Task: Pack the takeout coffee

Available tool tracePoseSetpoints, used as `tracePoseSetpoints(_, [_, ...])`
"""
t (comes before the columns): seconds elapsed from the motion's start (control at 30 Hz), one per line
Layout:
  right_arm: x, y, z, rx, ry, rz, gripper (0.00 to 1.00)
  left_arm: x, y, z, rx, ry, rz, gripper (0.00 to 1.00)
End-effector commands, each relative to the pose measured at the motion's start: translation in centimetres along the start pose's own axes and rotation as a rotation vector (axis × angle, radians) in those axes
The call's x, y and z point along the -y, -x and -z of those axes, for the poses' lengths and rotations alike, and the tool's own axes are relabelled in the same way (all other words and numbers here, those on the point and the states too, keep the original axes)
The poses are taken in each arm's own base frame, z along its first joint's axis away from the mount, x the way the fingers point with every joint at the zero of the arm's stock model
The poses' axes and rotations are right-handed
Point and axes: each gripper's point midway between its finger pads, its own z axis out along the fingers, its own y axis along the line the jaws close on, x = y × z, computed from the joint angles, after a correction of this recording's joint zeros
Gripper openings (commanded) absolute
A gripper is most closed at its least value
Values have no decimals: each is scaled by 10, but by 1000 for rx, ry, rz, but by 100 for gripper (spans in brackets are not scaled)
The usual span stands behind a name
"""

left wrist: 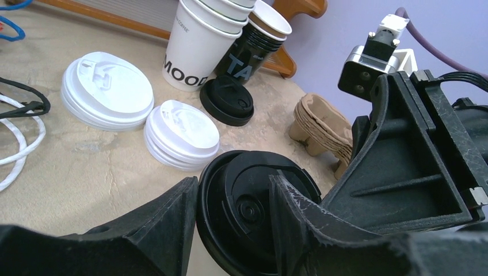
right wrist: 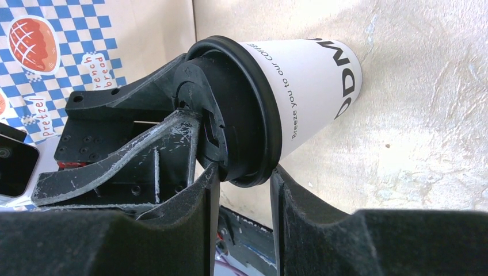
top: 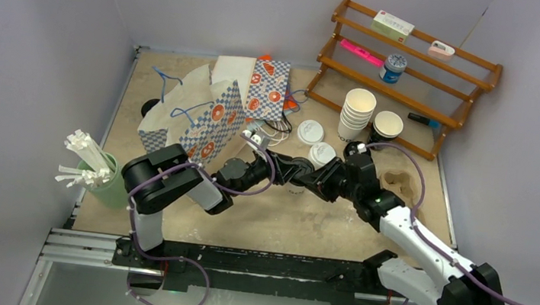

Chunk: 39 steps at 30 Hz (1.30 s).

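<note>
- On the desk [top: 282, 223], the blue checked bakery bag [top: 202, 118] leans at the far left. We cannot see inside it, so we cannot say whether any coffee has gone in.
- A stack of pulp cup carriers [left wrist: 322, 123] sits at the right, and we see no cup set in it.
- Both arms meet at mid-desk over one takeout coffee cup [right wrist: 311, 86], which stands on the bare surface a little way to the right of the bag.
- The left end effector [left wrist: 233, 190] has one finger beside the cup's black sip lid [left wrist: 241, 207] and the other across its top. We cannot tell whether it is clamped.
- The right end effector [right wrist: 243, 175] straddles the lid's rim. We cannot confirm a firm hold there either.
- We judge the task early: this cup is lidded but unpacked, and carrying it to the bag remains.
</note>
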Motion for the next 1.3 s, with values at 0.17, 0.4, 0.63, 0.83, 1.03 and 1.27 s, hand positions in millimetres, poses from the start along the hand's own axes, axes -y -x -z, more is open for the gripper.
tracePoseSetpoints(0.17, [36, 11, -18, 56, -131, 81, 30, -31, -139, 51, -496, 80, -27, 49])
tracePoseSetpoints(0.4, [40, 4, -20, 22, -108, 71, 31, -30, -141, 49, -516, 80, -23, 49])
tracePoseSetpoints(0.63, [7, 18, 1, 64, -31, 138, 46, -19, -116, 37, -545, 93, -40, 53])
tracePoseSetpoints(0.83, [-13, 32, 19, 109, -21, 215, 56, -7, -76, 16, -539, 100, -85, 62])
tracePoseSetpoints(1.03, [-30, 35, 29, 125, 45, 278, 64, -7, -51, 9, -524, 114, -100, 66])
tracePoseSetpoints(1.27, [-48, 42, 37, 125, 51, 383, 72, -8, -27, 4, -489, 104, -84, 71])
